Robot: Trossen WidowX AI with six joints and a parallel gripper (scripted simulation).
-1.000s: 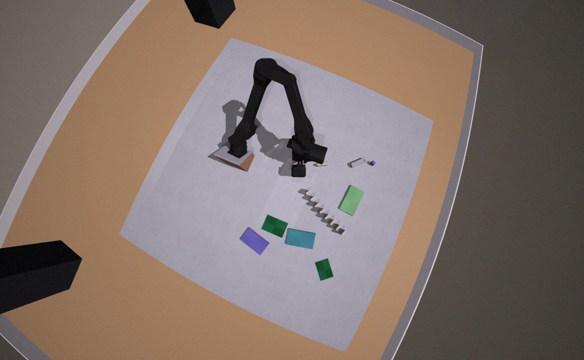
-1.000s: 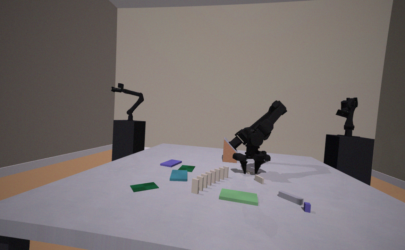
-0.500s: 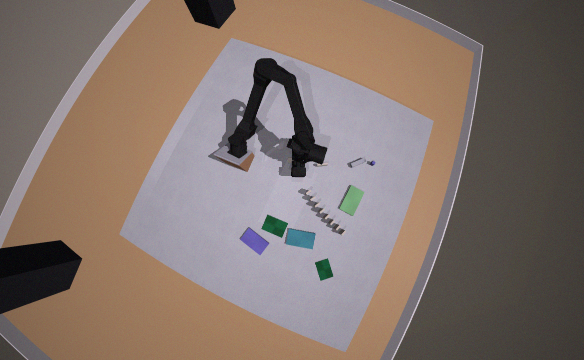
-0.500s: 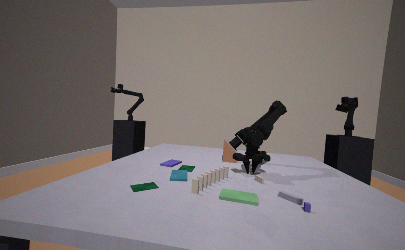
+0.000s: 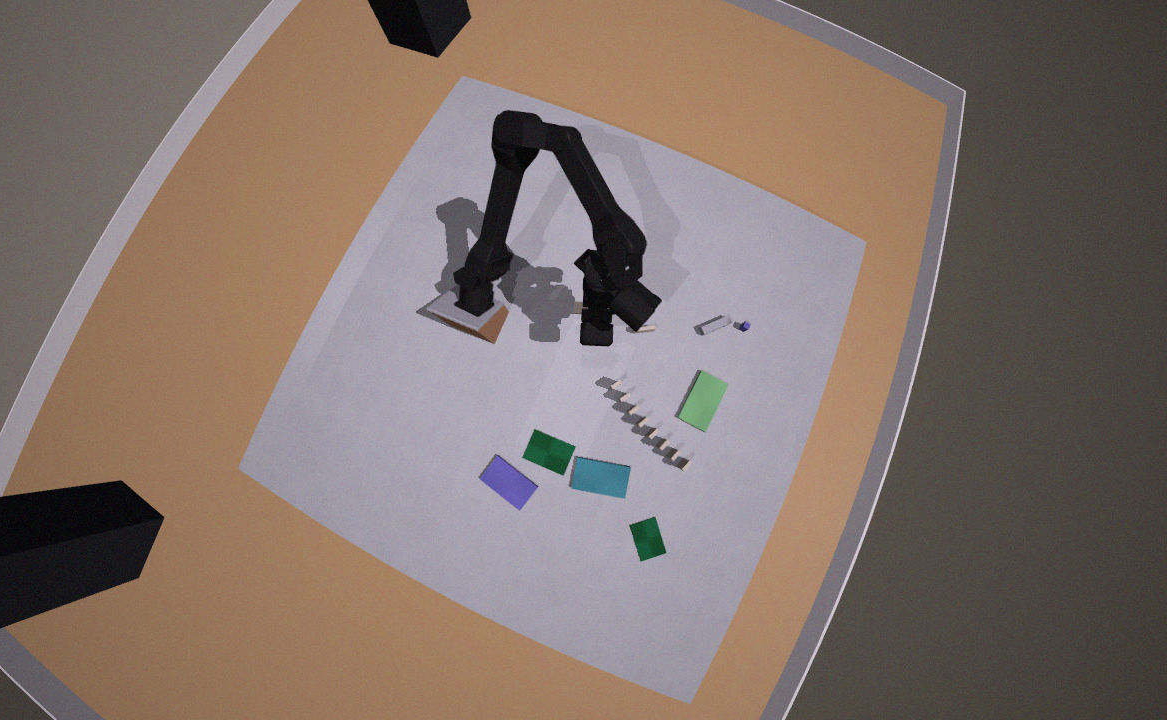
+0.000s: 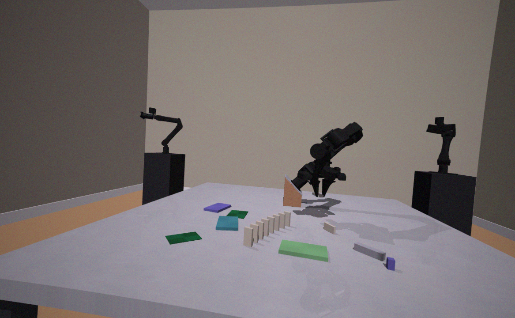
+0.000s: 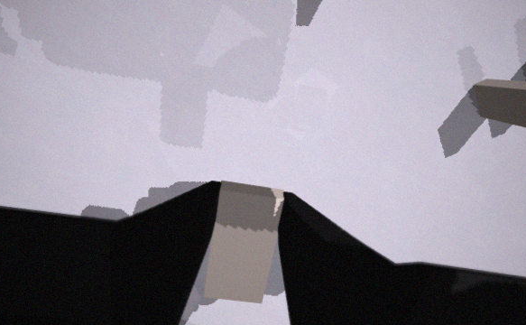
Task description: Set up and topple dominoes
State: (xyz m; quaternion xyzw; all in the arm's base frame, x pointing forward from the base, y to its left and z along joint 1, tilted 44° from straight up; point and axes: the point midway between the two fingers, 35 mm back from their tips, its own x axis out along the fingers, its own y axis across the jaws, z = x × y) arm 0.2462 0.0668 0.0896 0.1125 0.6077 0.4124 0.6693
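Observation:
My gripper [image 6: 320, 196] [image 7: 250, 197] points down above the table and is shut on a beige domino [image 7: 244, 264]. The domino lies lengthwise between the fingertips in the wrist view, raised off the table. In the exterior view it is barely visible. A row of several standing dominoes [image 5: 642, 424] [image 6: 265, 227] runs diagonally on the table; its near-arm end shows at the right edge of the wrist view [image 7: 512, 104]. Another loose domino [image 5: 645, 328] [image 6: 329, 227] rests on its long edge beside the row, partly hidden by the arm in the top view.
A light green block [image 5: 702, 400] [image 6: 303, 251] lies close beside the row. A teal block [image 5: 600, 477] [image 6: 227, 223], a purple block [image 5: 508, 481] and two dark green tiles lie on its other side. A grey bar [image 5: 713, 325] [image 6: 369, 251] and small purple block [image 6: 390, 263] lie farther off.

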